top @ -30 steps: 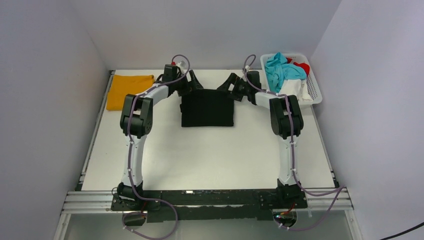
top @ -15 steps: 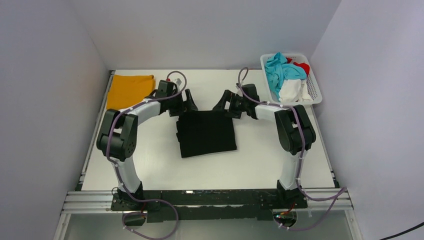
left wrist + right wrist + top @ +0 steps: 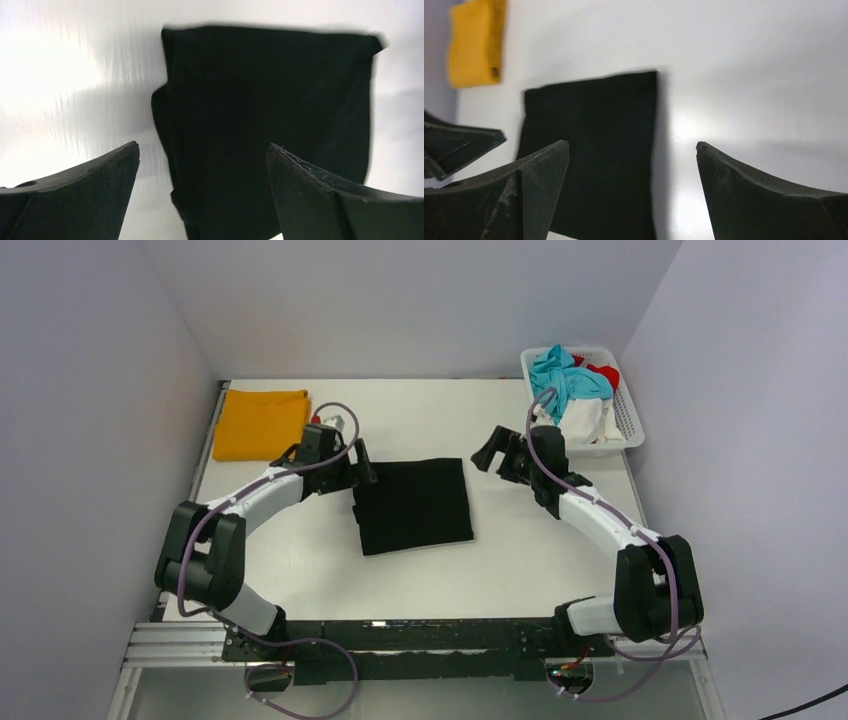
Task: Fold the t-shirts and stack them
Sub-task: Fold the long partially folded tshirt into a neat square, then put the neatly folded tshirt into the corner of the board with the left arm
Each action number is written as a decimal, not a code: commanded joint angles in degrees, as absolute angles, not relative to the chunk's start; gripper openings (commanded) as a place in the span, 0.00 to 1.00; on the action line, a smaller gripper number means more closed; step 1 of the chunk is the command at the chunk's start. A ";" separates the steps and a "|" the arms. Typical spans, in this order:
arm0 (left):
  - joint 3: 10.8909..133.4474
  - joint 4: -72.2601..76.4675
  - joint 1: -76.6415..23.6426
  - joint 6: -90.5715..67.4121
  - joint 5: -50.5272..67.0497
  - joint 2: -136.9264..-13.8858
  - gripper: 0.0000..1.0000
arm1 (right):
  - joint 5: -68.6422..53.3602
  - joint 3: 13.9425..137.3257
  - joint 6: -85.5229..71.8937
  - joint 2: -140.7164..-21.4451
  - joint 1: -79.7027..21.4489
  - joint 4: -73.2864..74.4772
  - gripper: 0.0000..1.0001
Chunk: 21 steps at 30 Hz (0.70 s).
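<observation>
The black t-shirt (image 3: 414, 504) lies folded into a rectangle at the middle of the white table; it also shows in the left wrist view (image 3: 270, 125) and in the right wrist view (image 3: 594, 150). The orange-yellow t-shirt (image 3: 262, 422) lies folded at the back left, seen too in the right wrist view (image 3: 474, 42). My left gripper (image 3: 366, 466) is open and empty just left of the black shirt's back left corner. My right gripper (image 3: 489, 454) is open and empty, a little right of the shirt's back right corner.
A white lattice basket (image 3: 628, 420) stands at the back right with teal, red and white cloth (image 3: 565, 380) heaped in it. Grey walls close in the table on the left, back and right.
Both arms have drawn back toward the near side and outward, off the black shirt. The black shirt was pulled nearer and now lies folded, slightly skewed, with both grippers off it.
</observation>
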<state>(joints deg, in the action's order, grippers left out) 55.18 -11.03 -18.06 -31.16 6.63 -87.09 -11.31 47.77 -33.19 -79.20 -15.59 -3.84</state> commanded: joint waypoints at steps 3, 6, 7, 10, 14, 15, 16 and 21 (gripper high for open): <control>54.61 -14.02 -22.82 -32.13 2.25 -90.83 0.99 | -0.53 41.37 -27.14 -72.55 -14.55 2.65 1.00; 54.88 -15.33 -24.79 -33.29 1.74 -93.46 0.96 | 1.87 38.97 -26.62 -70.45 -14.36 3.04 1.00; 54.84 -15.32 -25.35 -33.78 2.01 -94.40 0.94 | 2.49 38.52 -26.71 -70.14 -14.26 3.14 1.00; 55.46 -17.27 -27.94 -35.00 0.24 -97.26 0.90 | 4.00 38.34 -26.56 -69.71 -14.07 4.02 1.00; 55.83 -18.01 -30.67 -37.16 0.18 -101.09 0.79 | 5.92 37.69 -26.70 -69.28 -13.91 3.64 1.00; 56.18 -18.13 -31.35 -37.83 0.16 -101.99 0.77 | 6.17 37.48 -26.72 -69.26 -13.88 3.44 1.00; 56.69 -18.17 -32.04 -38.46 0.17 -102.90 0.74 | 6.44 37.26 -26.78 -69.32 -13.80 3.17 1.00; 62.39 -21.72 -34.07 -40.08 -5.35 -108.01 0.49 | 4.91 36.88 -26.75 -69.52 -13.13 2.29 1.00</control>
<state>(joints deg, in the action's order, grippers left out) 59.94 -16.05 -31.97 -36.80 -2.35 -101.47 4.51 37.08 -27.53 -70.91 -13.74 4.38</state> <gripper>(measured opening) 0.595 0.997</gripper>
